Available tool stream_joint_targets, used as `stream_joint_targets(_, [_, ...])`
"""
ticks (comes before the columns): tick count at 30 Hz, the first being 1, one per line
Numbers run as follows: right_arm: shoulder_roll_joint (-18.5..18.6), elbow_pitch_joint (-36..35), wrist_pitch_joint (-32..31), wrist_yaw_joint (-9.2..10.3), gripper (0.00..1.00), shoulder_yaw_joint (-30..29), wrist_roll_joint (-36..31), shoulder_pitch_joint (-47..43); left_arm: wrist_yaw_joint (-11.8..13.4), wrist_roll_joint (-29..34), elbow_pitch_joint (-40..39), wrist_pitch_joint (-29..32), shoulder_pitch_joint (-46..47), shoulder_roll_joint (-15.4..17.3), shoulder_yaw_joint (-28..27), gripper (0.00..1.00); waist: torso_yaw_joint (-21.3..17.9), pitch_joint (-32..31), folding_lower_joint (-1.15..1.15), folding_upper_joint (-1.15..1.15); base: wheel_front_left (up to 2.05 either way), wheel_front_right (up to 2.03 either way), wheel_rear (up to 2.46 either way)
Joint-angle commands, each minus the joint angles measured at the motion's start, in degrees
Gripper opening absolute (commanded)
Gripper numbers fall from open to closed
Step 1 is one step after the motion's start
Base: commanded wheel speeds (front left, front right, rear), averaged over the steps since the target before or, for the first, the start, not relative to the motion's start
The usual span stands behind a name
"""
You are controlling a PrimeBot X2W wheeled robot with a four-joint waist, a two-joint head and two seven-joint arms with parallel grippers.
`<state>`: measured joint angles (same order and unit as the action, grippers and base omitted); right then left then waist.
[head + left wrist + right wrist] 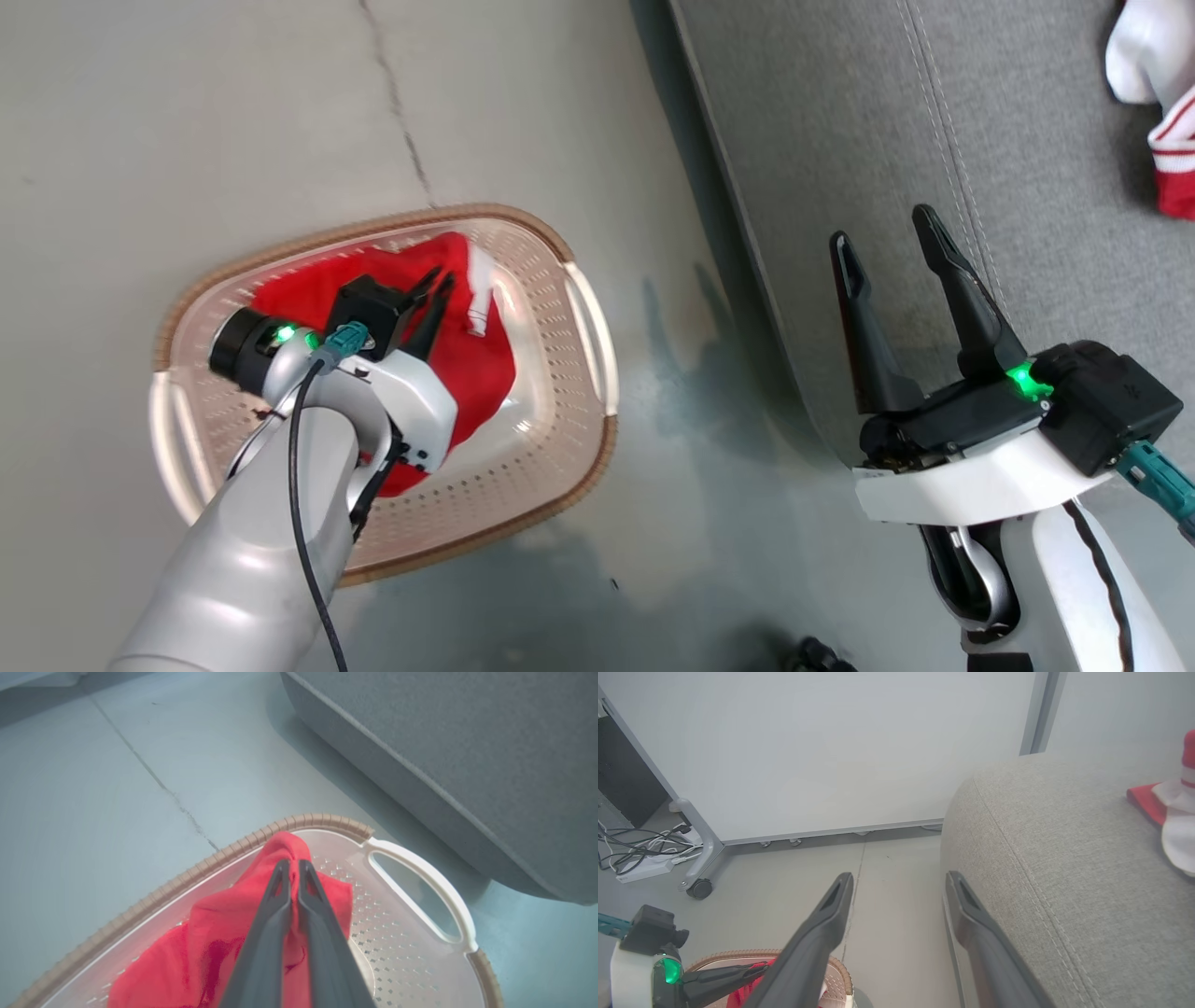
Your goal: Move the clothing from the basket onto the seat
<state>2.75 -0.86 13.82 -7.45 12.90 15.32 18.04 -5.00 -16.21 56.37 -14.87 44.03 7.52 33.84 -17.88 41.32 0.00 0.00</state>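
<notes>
A red garment [471,359] with a white band lies inside the cream perforated basket [560,448] on the floor. My left gripper [437,280] reaches into the basket and is shut on a pinched fold of that red garment [280,847]; the fabric bunches up between the two dark fingers [268,914]. A second red-and-white striped garment [1162,121] lies on the grey seat [840,140] at the upper right, also seen as the striped garment [1167,812] in the right wrist view. My right gripper [882,229] hovers open over the seat's near edge, holding nothing.
The basket's white handle [430,891] faces the seat's side [420,788]. A cracked floor joint [401,112] runs behind the basket. A pale wheeled partition panel [822,751] with a caster [699,889] and loose cables [635,849] stands beyond.
</notes>
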Motion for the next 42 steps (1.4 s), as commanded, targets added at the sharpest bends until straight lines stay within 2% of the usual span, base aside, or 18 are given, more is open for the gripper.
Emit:
stream_joint_targets(1, [0.32, -0.05, -0.64, -0.08, 1.00, -0.71, -0.68, -0.97, 0.58, -0.21, -2.89, -0.28, -0.95, 0.25, -0.58, 0.00, 3.62, -4.21, 0.00, 0.00, 0.00, 0.00, 0.00])
stream_joint_targets(10, [0.32, -1.38, -4.49, -0.07, 1.00, -3.11, -2.93, -3.80, 2.72, -0.69, -25.23, -0.28, -9.87, 2.86, -5.16, 0.00, 7.85, -12.12, 0.00, 0.00, 0.00, 0.00, 0.00])
stream_joint_targets(18, [0.31, -1.70, -7.44, -0.07, 1.00, -4.41, -3.65, -6.06, 4.11, -2.26, -39.76, -0.29, -15.45, 3.52, -9.22, 0.00, 10.44, -18.64, 0.00, 0.00, 0.00, 0.00, 0.00])
stream_joint_targets(31, [0.31, -0.39, -10.47, -0.07, 1.00, -5.39, -3.56, -11.07, 5.91, -5.08, -54.29, 0.02, -24.06, 4.26, -12.11, 0.00, 12.46, -29.12, 0.00, 0.00, 0.00, 0.00, 0.00])
stream_joint_targets(42, [0.30, -1.11, -12.35, -0.07, 1.00, -6.10, -3.10, -15.90, 8.21, -6.81, -59.33, 1.40, -31.65, 5.21, -12.41, 0.00, 12.48, -34.70, 0.00, 0.00, 0.00, 0.00, 0.00])
